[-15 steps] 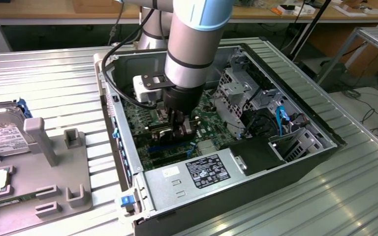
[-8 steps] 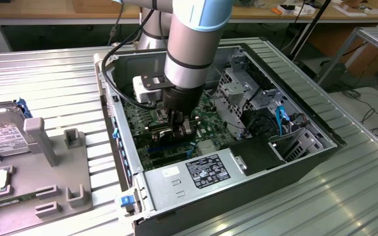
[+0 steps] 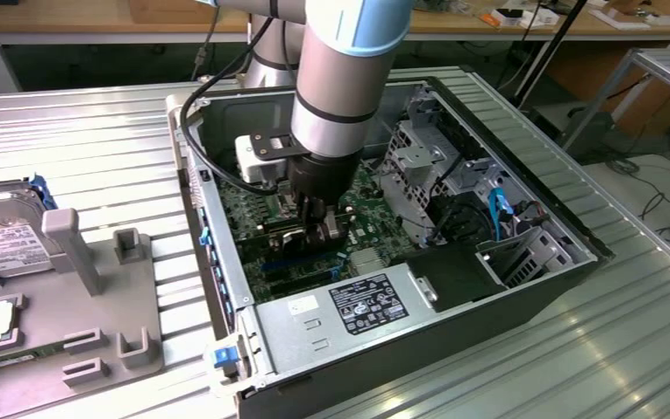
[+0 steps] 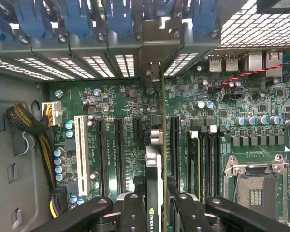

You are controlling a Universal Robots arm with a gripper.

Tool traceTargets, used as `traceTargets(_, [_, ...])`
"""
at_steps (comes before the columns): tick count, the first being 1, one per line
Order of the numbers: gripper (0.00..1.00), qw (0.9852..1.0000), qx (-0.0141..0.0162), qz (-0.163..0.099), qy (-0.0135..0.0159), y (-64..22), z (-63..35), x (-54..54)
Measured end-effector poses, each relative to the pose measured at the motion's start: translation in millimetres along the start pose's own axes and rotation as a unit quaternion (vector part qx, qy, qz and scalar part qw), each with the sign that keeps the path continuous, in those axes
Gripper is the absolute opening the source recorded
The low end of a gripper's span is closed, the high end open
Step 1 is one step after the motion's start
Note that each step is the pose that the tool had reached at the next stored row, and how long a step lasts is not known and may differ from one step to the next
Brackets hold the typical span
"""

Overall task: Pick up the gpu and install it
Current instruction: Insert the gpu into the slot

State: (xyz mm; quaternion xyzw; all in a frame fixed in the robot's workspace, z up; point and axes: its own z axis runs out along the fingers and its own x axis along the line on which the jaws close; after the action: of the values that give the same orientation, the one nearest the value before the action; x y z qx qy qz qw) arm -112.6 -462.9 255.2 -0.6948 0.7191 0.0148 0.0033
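Observation:
My gripper [image 3: 314, 225] is down inside the open computer case [image 3: 568, 253], above the green motherboard [image 3: 370, 231]. It is opening around the gpu [image 3: 294, 237], a dark card on edge between the fingers. In the wrist view the gpu [image 4: 153, 164] appears edge-on, running from my gripper [image 4: 157, 205] toward the rear slot opening, where its silver bracket [image 4: 154, 72] stands. The card sits over the motherboard [image 4: 121, 96], between the long black expansion slots [image 4: 120, 154]. Whether its edge is seated in a slot is hidden by the card itself.
A white slot [image 4: 80, 154] and a cable bundle [image 4: 29, 123] lie to one side, an empty CPU socket [image 4: 253, 188] to the other. Blue clips [image 4: 77, 17] line the rear wall. The silver power supply [image 3: 358, 305] lies along the near side of the case. A grey tray [image 3: 137, 305] holds a hard drive [image 3: 3, 236].

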Motion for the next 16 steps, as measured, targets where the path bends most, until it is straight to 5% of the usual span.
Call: traceTargets(16, [0.27,1.0000,-0.0003,-0.001,0.0000,0.0,-3.5,-0.4])
